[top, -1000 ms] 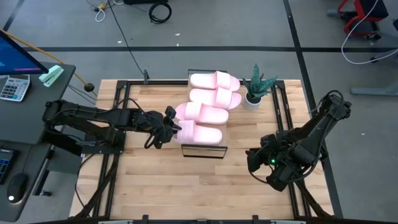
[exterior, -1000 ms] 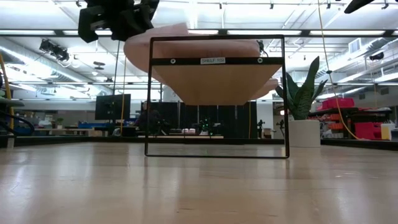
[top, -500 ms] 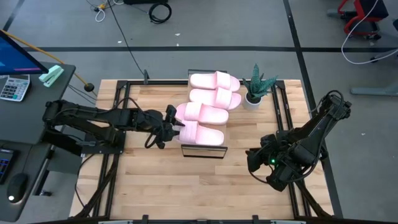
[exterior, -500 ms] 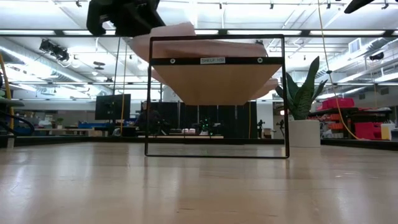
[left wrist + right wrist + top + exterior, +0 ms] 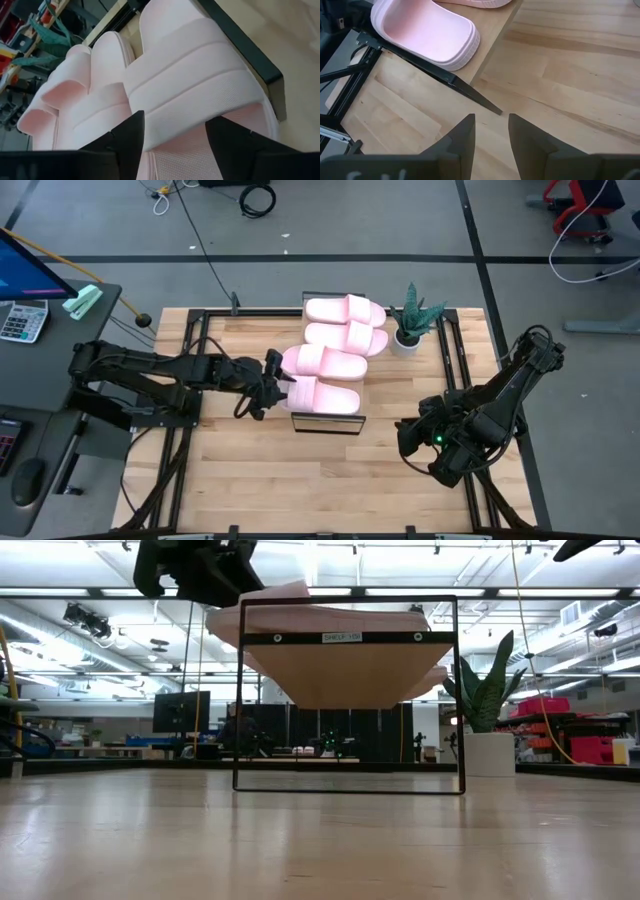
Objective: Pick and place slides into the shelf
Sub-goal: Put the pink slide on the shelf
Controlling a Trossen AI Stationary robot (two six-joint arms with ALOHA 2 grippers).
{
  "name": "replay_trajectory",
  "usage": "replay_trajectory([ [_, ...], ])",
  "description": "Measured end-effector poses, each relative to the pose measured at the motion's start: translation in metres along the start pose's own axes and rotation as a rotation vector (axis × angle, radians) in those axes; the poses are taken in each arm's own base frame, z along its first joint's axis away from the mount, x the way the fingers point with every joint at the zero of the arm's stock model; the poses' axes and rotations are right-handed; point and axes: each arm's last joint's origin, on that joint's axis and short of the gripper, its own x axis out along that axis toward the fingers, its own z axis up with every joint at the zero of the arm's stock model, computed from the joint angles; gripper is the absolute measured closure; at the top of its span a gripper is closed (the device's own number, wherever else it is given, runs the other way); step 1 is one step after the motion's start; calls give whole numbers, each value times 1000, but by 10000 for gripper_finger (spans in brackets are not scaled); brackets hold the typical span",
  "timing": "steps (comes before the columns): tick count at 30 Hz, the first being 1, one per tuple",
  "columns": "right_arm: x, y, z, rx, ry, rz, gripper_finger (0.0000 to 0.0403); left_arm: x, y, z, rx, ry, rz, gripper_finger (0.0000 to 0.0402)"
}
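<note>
Nearest to us on the butcher-block bench [image 5: 250, 470], the right gripper [image 5: 412, 442] hangs well above the front right part of the top, well apart from the slides. In its wrist view the two dark fingers [image 5: 461, 142] stand slightly apart with bare wood between them, holding nothing.

A little farther in, the left gripper [image 5: 270, 385] reaches in from the left at the open end of the nearest slide [image 5: 322, 394]. In the left wrist view its fingers [image 5: 131, 137] are parted on either side of that slide's wide strap [image 5: 200, 107]; we cannot tell whether the pads press on the foam or merely flank it. This slide lies across the front end of the shelf [image 5: 326, 423], just behind the black frame bar.

Beyond it, the second slide [image 5: 325, 361] lies just beside the first, then the third slide [image 5: 346, 337] and the fourth slide [image 5: 345, 310], all four in a row along the shelf, each crosswise to its length and each touching or nearly touching its neighbour.

In the low view we see the shelf's light-wood board from beneath [image 5: 345, 675], carried on the thin black frame, with pink foam showing above its top bar.

At the far right, a small potted plant [image 5: 411, 320] stands on the bench just beside the fourth slide.
</note>
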Motion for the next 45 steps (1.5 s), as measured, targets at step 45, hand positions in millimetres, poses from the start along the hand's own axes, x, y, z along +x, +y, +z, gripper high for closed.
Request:
replay_trajectory([
  [45,0,2,-1,-21,7,16,279,11,-4,-2,-25,48,-17,122],
])
